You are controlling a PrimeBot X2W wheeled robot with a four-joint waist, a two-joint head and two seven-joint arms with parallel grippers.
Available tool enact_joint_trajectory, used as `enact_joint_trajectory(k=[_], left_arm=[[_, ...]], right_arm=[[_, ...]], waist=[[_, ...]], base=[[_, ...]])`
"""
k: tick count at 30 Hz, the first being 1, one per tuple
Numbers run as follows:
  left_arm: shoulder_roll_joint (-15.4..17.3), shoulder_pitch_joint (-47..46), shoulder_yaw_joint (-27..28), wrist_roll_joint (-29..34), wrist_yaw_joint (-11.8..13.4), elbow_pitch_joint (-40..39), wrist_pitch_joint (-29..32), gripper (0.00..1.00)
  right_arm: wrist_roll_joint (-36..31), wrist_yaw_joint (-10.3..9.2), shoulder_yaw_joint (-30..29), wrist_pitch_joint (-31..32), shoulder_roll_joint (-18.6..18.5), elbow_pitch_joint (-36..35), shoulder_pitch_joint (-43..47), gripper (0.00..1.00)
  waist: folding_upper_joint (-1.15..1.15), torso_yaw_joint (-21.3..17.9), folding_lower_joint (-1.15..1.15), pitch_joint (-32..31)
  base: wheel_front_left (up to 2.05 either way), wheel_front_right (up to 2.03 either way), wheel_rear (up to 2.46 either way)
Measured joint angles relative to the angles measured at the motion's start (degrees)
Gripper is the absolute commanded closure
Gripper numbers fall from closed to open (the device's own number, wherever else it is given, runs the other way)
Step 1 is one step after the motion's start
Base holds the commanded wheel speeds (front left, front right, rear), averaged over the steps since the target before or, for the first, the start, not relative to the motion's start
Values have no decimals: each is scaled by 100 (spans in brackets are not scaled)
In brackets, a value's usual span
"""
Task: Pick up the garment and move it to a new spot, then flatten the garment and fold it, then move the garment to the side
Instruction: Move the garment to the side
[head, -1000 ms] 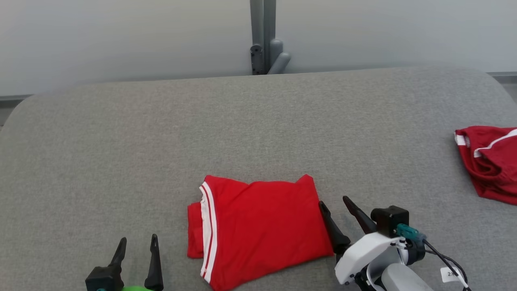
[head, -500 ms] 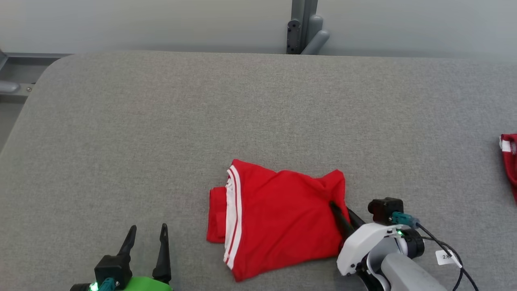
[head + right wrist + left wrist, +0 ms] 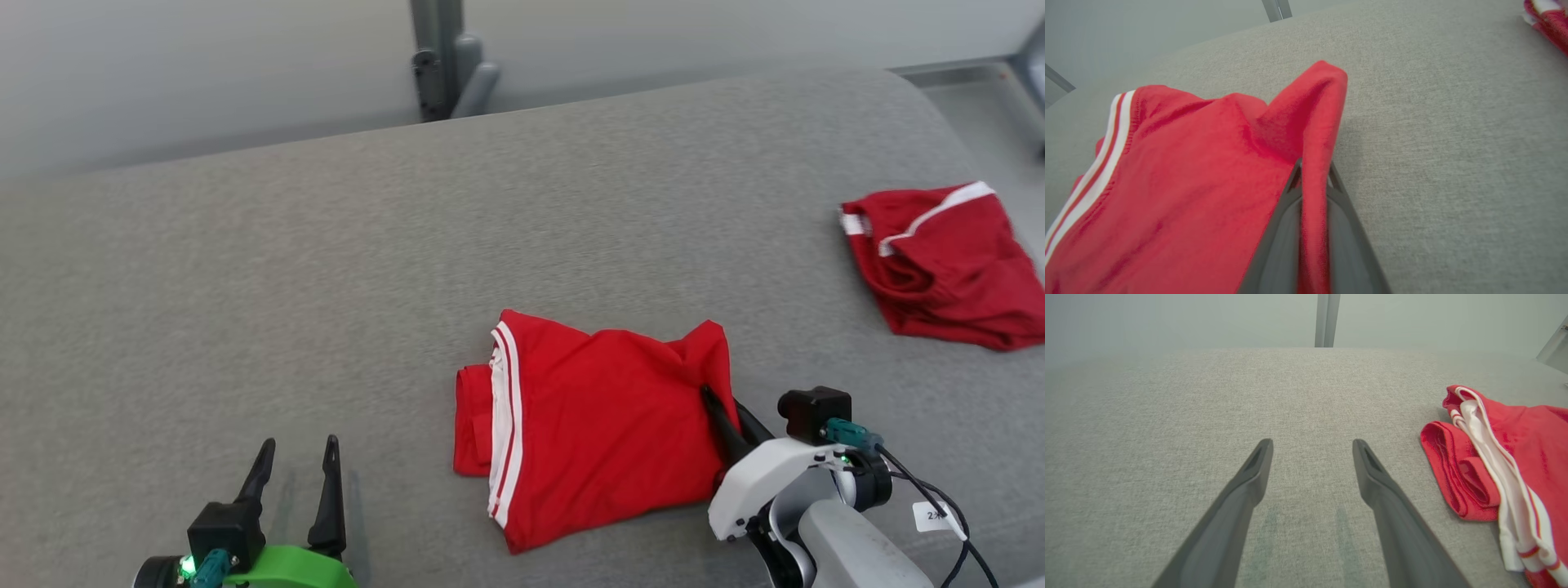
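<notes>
Near the worktop's (image 3: pixel 326 245) front edge, right of centre, the folded red garment (image 3: pixel 604 425) lies with its right edge clenched in the right end effector (image 3: pixel 722 400). The left end effector (image 3: pixel 299 443) is released and empty. This looks like the final step, moving the garment aside. Next, it needs a gentle drag sideways that keeps the fold intact.

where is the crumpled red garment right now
In the head view the crumpled red garment lies at the far right of the grey table, apart from the folded red garment nearer the middle.
</notes>
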Motion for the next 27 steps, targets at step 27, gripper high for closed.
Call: enact_joint_trajectory(k=[27], left_arm=[[22, -743, 213, 592, -211, 108, 0, 0]], right_arm=[[-204, -2, 698, 0, -535, -101, -1972, 100]], waist=[[0, -2144, 0, 705]], base=[[0, 0, 0]])
